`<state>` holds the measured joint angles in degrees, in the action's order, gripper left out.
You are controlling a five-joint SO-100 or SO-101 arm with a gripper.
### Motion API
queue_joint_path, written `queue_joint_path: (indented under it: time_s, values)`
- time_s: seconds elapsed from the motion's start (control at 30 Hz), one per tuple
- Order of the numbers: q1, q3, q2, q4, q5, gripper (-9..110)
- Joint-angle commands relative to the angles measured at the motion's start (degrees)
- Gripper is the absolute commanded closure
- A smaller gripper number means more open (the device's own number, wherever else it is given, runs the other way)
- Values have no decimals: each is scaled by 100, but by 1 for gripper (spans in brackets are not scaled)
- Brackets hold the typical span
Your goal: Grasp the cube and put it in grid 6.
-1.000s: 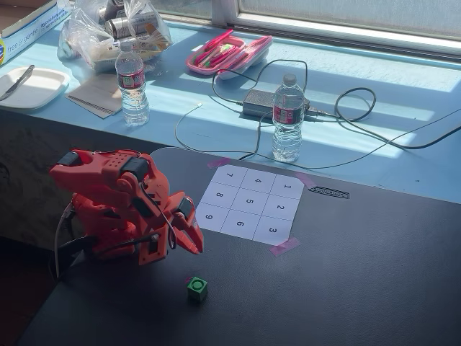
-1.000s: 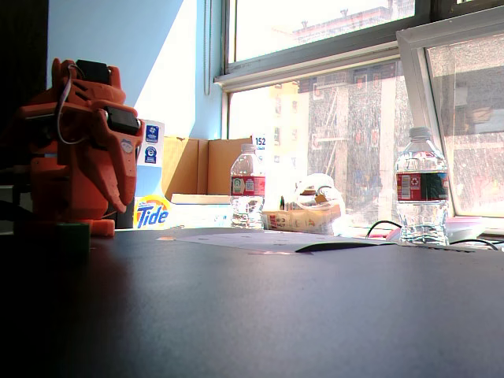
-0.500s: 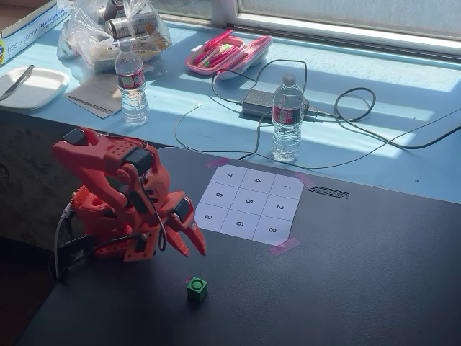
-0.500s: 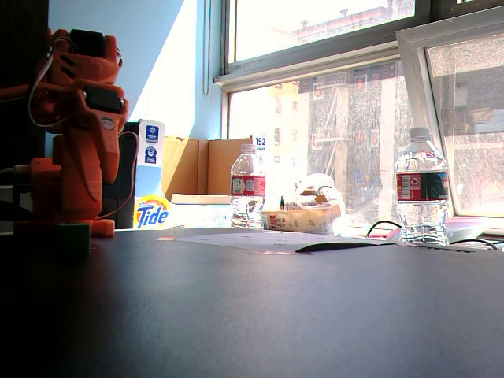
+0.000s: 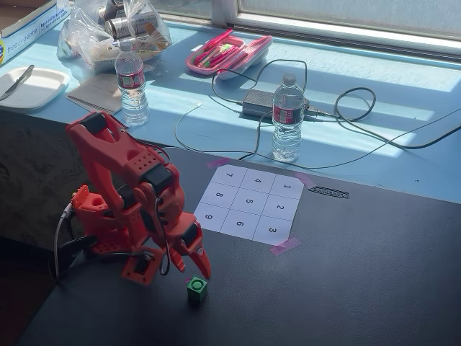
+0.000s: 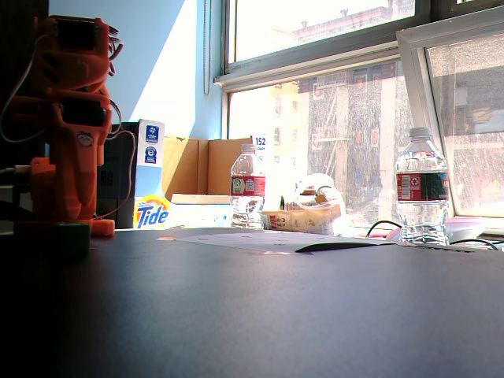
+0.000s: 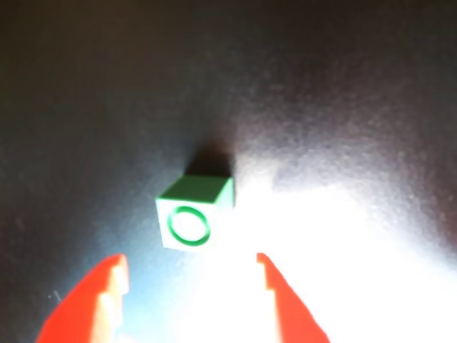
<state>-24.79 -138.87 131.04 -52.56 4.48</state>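
A small green cube (image 5: 197,289), a ring marked on its upper face, sits alone on the dark desk (image 5: 346,274), just ahead of the red gripper (image 5: 198,264) and not yet touched by it. In the wrist view the cube (image 7: 193,211) lies beyond the two red fingertips (image 7: 107,282), which stand spread well apart with the block roughly centred on the gap between them, an alignment that looks meant for a straight descent onto it. The arm (image 5: 130,194) is raised high and reaches out from its base, the gripper pointing down at the desk. The numbered paper grid (image 5: 248,204), taped at its corners, lies further off toward the window; square 6 (image 5: 240,224) is in its nearest row and empty. Water bottles (image 5: 287,119) and a tangle of cable (image 5: 346,108) occupy the blue ledge behind, clear of the likely path from cube to grid.
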Motion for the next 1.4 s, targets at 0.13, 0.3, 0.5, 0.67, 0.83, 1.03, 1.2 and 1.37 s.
queue_joint_path:
  time_s: [0.13, 0.3, 0.5, 0.67, 0.83, 1.03, 1.2, 1.37]
  values:
    - [-123, 439, -589, 343, 70, 72]
    - [-193, 571, -976, 519, 97, 72]
    - [-202, 589, -1301, 738, 97, 72]
    - [-202, 598, -1521, 905, 88, 76]
    - [-167, 571, -1521, 1055, 97, 101]
    - [-105, 571, -1485, 1037, 88, 101]
    - [-26, 879, -1310, 677, 9, 101]
    - [308, 1292, -1143, 176, -158, 101]
